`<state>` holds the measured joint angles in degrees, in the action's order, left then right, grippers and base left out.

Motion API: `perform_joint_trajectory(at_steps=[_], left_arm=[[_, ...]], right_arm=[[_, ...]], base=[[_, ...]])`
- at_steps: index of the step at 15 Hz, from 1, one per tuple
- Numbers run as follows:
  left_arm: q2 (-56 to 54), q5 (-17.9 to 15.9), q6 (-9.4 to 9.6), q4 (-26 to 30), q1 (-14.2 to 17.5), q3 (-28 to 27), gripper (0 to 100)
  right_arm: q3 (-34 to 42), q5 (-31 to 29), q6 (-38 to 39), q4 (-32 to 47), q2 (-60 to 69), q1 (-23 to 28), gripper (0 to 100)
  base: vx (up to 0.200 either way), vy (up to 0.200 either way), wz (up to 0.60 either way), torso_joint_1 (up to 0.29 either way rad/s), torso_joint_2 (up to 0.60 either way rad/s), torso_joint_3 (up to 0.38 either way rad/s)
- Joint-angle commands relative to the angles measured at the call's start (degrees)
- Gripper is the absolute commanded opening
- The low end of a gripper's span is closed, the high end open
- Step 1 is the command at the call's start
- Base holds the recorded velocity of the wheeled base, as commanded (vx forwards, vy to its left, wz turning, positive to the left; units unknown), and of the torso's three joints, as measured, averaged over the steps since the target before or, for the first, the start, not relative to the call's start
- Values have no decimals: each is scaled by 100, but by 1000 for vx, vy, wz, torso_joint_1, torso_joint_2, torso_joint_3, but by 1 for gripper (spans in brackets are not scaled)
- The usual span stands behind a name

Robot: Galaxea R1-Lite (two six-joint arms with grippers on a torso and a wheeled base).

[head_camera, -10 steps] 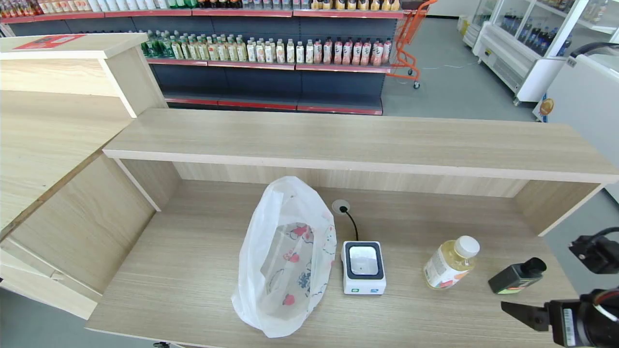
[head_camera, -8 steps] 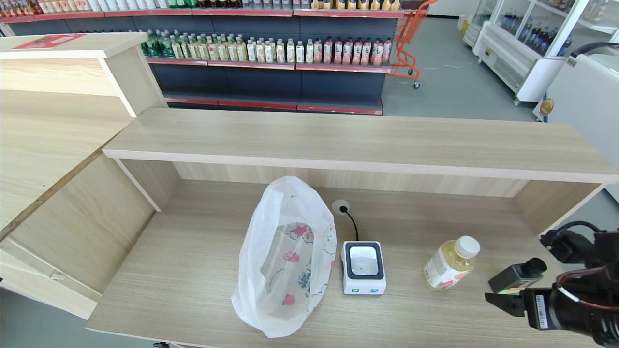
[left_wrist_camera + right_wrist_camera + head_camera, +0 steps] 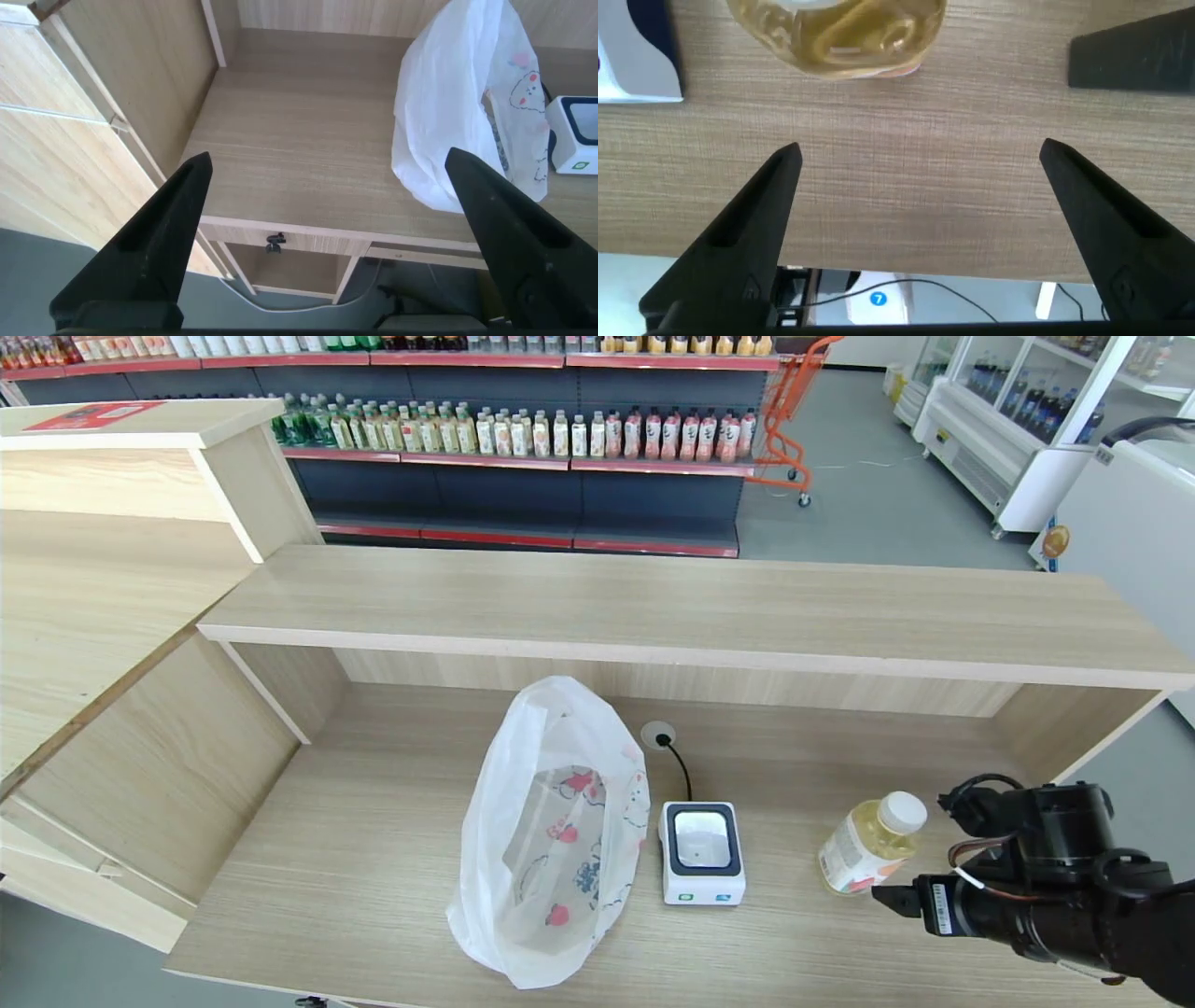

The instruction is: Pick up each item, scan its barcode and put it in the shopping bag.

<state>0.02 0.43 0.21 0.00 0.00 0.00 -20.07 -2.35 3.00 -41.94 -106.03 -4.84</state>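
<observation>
The pale wood counter (image 3: 373,859) carried everything. A white plastic shopping bag (image 3: 551,831) with cartoon print stood open left of centre, nothing clearly visible inside it. Just right of the bag sat the white barcode scanner (image 3: 702,851), its dark window facing up and its cable running to a port at the far side. A bottle (image 3: 868,847) of yellow liquid with a white cap rested well right of the scanner. A dark boxy item (image 3: 1134,61) lay right of the bottle. The right end effector (image 3: 924,233) hung over the near right edge of the counter, fingers spread wide and holding nothing, with the bottle just beyond them. The left end effector (image 3: 327,247), likewise wide and empty, hovered off the near left edge.
</observation>
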Motion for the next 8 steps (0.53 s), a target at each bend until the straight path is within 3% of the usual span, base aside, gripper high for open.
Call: perform_joint_trajectory(at_steps=[1,8], left_arm=[[6,1,-3,0,0,0,100],[6,1,-3,0,0,0,100]], right_arm=[[3,7,-1,-500,-708,-122,100],[-24,24,-186,-2583,-1693,-386,100]], base=[[0,0,0,0,0,0],[0,0,0,0,0,0]])
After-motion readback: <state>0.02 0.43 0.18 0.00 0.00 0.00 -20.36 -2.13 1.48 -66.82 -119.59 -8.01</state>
